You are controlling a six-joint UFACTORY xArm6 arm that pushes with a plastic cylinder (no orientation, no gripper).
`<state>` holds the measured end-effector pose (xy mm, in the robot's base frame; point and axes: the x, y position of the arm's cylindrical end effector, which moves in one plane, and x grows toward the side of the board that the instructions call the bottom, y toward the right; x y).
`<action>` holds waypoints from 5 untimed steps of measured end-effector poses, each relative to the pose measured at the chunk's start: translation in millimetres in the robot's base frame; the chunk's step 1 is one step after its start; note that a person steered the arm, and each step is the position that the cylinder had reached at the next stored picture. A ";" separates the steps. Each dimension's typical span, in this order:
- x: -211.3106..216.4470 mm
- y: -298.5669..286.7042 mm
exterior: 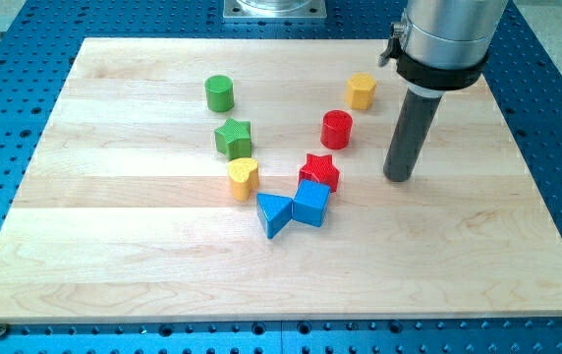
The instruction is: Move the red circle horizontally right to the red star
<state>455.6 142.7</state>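
The red circle (337,129), a short red cylinder, stands on the wooden board right of centre. The red star (319,172) lies just below it and slightly to the view's left, touching the blue cube (311,204). My tip (399,178) rests on the board to the view's right of both red blocks, about level with the red star and apart from it.
A yellow hexagon (362,90) sits above the red circle. A green cylinder (219,93), green star (233,138) and yellow heart (244,178) line up on the view's left. A blue triangle (273,213) touches the blue cube. The board (114,265) lies on a blue perforated table.
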 end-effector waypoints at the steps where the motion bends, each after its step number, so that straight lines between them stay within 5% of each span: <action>1: -0.1 0.0; 5: -20.0 0.4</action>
<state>435.6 143.1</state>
